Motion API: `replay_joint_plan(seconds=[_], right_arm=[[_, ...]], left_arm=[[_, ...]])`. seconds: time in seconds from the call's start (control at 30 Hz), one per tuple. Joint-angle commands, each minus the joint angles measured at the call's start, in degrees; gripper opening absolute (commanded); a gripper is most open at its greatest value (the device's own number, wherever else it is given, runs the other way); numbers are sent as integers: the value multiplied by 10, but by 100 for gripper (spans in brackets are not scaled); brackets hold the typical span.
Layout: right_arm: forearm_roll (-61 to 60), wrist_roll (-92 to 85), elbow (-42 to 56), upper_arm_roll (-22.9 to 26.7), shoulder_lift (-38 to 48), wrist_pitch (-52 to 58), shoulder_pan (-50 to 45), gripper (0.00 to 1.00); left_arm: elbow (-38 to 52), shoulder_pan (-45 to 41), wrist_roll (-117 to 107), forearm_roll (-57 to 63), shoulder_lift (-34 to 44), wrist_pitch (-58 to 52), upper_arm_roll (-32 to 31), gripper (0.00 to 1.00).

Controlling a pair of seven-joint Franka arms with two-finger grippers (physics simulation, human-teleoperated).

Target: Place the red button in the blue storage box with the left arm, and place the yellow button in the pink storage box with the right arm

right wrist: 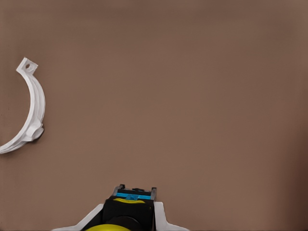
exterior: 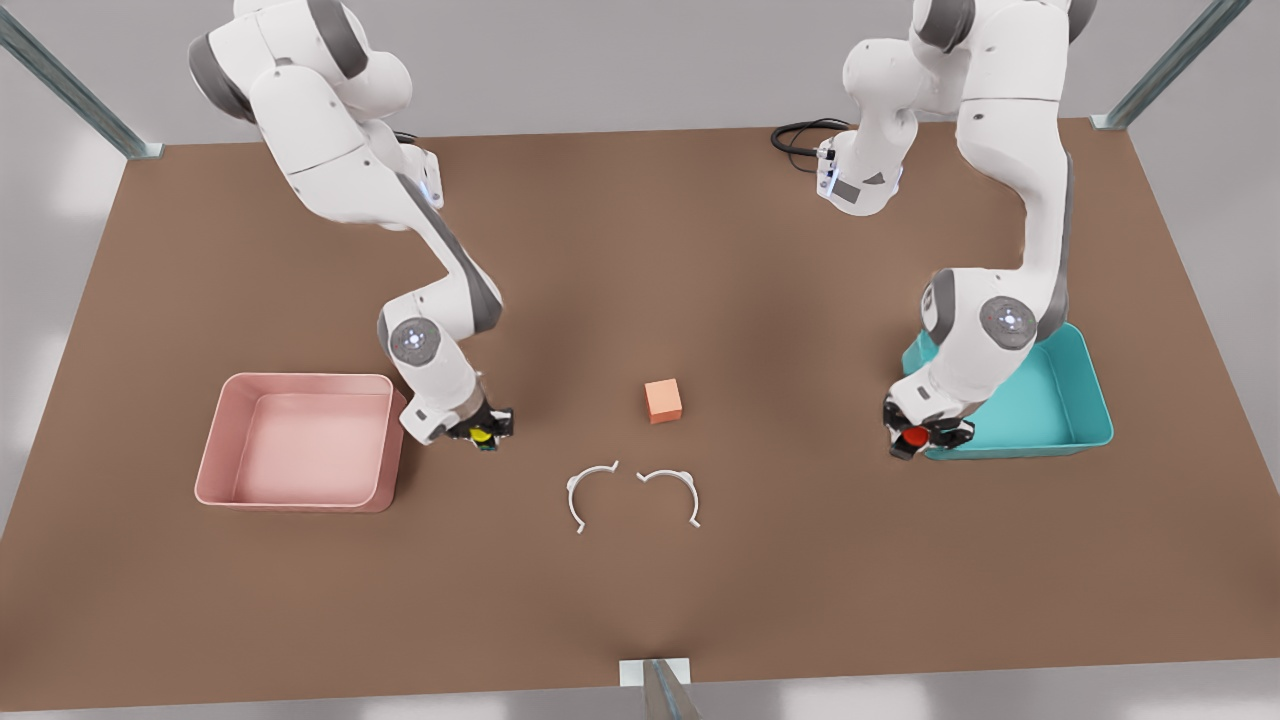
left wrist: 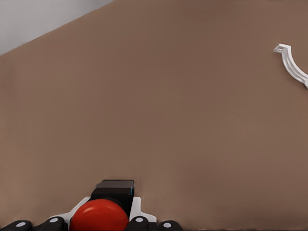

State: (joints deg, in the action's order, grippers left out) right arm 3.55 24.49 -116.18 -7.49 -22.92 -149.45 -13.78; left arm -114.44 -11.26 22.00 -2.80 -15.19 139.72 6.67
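The pink plastic storage box [exterior: 300,440] sits on the front view's left of the brown surface [exterior: 640,620]. Just beside its right wall, the right claw [exterior: 483,428] pinches the small yellow round button [exterior: 481,434]. Open room lies past it, with two white curved clips [exterior: 633,492] and a small orange cube [exterior: 663,400] in the middle. The left claw [exterior: 925,438] pinches the small red round button [exterior: 915,436] at the near left corner of the blue plastic storage box [exterior: 1060,420].
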Motion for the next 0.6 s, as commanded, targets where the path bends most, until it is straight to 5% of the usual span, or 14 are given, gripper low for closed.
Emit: replay_joint_plan(seconds=[0.0,0.3,0.33,0.5,0.57], right_arm=[[6,-64,8,-2,22,67,28,37],[4,-357,-25,-3,85,159,218,37],[4,-374,-32,-3,81,155,234,37],[4,-404,-30,-3,13,119,268,44],[4,-404,-26,-3,-5,109,279,58]], left_arm=[[-3,40,204,-3,21,-114,0,50],[-54,136,370,-4,-8,-112,0,52],[-53,141,369,-5,-19,-110,0,100],[-48,139,350,-22,-5,-114,-1,100],[-4,117,239,-22,39,-173,-3,100]])
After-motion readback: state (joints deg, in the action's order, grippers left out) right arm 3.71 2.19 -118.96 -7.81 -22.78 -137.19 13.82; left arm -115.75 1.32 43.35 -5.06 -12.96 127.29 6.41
